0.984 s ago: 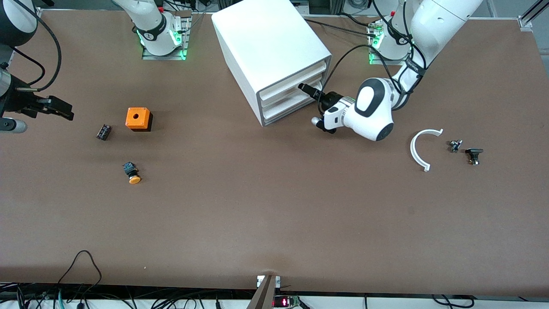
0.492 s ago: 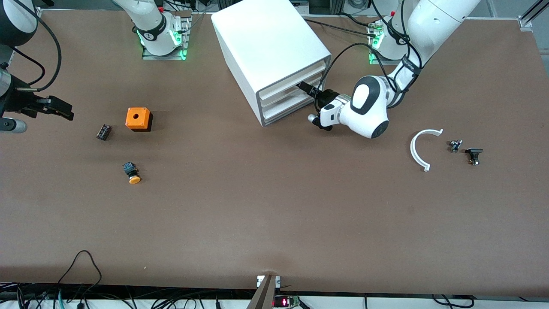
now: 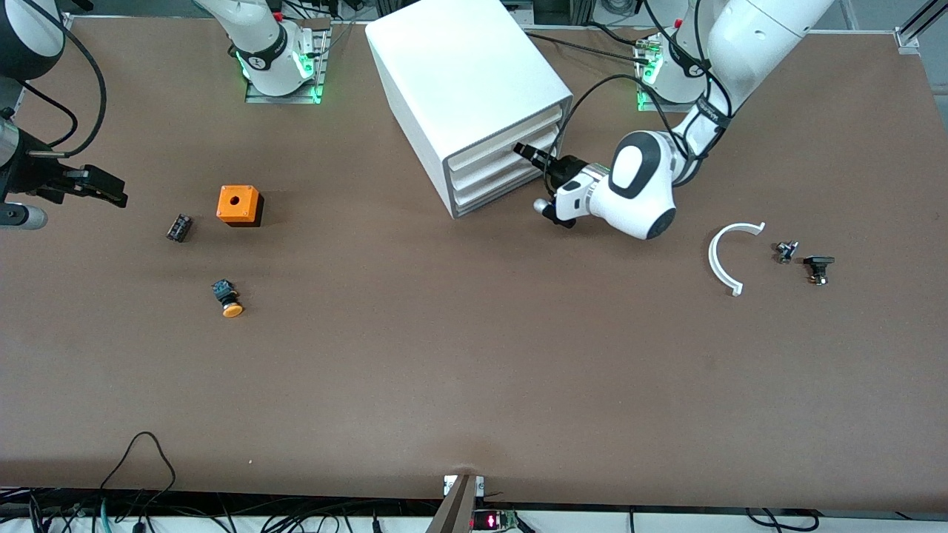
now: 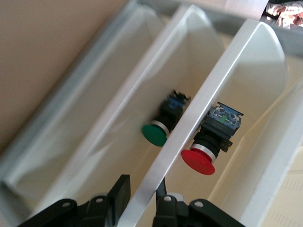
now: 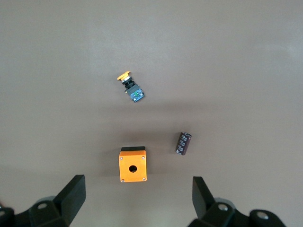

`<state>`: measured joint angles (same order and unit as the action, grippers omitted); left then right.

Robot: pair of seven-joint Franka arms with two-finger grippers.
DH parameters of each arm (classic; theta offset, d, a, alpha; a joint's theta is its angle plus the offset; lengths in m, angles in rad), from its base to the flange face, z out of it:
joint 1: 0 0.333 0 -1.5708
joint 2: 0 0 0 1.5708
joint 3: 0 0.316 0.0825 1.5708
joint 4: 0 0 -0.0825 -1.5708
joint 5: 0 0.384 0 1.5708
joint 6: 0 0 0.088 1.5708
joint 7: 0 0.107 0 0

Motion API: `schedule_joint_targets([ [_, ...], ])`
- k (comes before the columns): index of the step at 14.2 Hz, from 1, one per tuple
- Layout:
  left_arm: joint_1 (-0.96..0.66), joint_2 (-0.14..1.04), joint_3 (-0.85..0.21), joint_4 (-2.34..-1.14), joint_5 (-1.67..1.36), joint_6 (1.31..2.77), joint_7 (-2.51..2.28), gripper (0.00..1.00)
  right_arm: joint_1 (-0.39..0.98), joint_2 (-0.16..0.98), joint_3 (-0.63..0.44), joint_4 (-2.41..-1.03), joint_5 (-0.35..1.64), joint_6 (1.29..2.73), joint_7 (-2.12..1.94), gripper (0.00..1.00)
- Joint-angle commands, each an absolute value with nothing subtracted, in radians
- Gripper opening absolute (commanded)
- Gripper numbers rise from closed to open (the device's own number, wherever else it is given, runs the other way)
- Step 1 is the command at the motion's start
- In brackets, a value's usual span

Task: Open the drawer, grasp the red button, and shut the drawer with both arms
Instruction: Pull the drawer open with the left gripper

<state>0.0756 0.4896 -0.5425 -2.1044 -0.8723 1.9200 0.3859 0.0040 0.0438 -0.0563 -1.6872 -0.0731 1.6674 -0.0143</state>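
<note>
Pinches the front lip of the drawer (image 3: 503, 159) with the left claw (image 3: 522, 150), one finger on each side of the white wall, at the top one of the three trays in the white cabinet (image 3: 459, 74). Looks like a hold taken for the pull, since the tray appears barely drawn out, if at all. Comes in low and level with the drawer front, probably so that the tray slides straight out rather than tipping.

Shows, in the left wrist view, the button (image 4: 199, 160) just ahead of the left claw (image 4: 139, 194), lying on its side inside the drawer (image 4: 213, 85), red cap toward the fingertips. Shows a green-capped button (image 4: 155, 134) one tray over, also just ahead of the claw.

Keeps the right claw (image 3: 104, 189) waiting, spread wide, over the bench (image 3: 474, 370) at the right arm's end. Frames, below the right claw (image 5: 137, 203), an orange box (image 5: 132, 165), a dark cylinder (image 5: 184, 143) beside it and an orange-capped button (image 5: 130, 87) a little farther out, all apart from one another.

Hides the red button entirely in the front view, inside the cabinet. Cuts off the right arm at that view's edge. Leaves it hard to tell how firmly the fingers bear on the lip. Leaves a white curved strip (image 3: 722, 259) and two small dark parts (image 3: 786, 252) untouched, well apart from either claw.
</note>
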Motion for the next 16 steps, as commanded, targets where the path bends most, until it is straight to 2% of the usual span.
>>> schedule_joint_targets([
  [1, 0.118, 0.488, -0.453, -2.051, -0.767, 1.945, 0.390, 0.00, -0.008, 0.029, -0.044, -1.698, -0.055, 1.675, -0.034, 1.00],
  [5, 0.138, 0.489, -0.390, -1.970, -0.764, 1.947, 0.385, 0.00, -0.006, 0.041, -0.043, -1.697, -0.051, 1.686, -0.037, 1.00],
  [6, 0.140, 0.488, -0.382, -1.970, -0.767, 1.945, 0.380, 0.10, -0.006, 0.043, -0.043, -1.697, -0.020, 1.690, -0.044, 1.00],
  [7, 0.144, 0.480, -0.382, -1.970, -0.767, 1.941, 0.390, 0.96, -0.003, 0.055, -0.043, -1.697, 0.030, 1.693, -0.046, 1.00],
  [8, 0.155, 0.459, -0.382, -1.971, -0.765, 1.942, 0.390, 1.00, -0.002, 0.072, -0.038, -1.697, 0.085, 1.710, -0.046, 1.00],
  [10, 0.167, 0.404, -0.377, -1.973, -0.764, 1.945, 0.388, 1.00, 0.064, 0.110, -0.012, -1.695, 0.107, 1.797, -0.078, 1.00],
  [12, 0.183, 0.300, -0.338, -1.970, -0.653, 1.947, 0.384, 1.00, 0.155, 0.156, -0.009, -1.677, 0.112, 1.871, -0.080, 1.00],
  [14, 0.199, 0.174, -0.267, -1.945, -0.513, 1.948, 0.379, 1.00, 0.228, 0.222, 0.003, -1.613, 0.115, 1.897, -0.080, 1.00],
  [16, 0.212, 0.062, -0.250, -1.937, -0.412, 1.954, 0.376, 1.00, 0.314, 0.297, 0.018, -1.527, 0.118, 1.916, -0.080, 1.00],
])
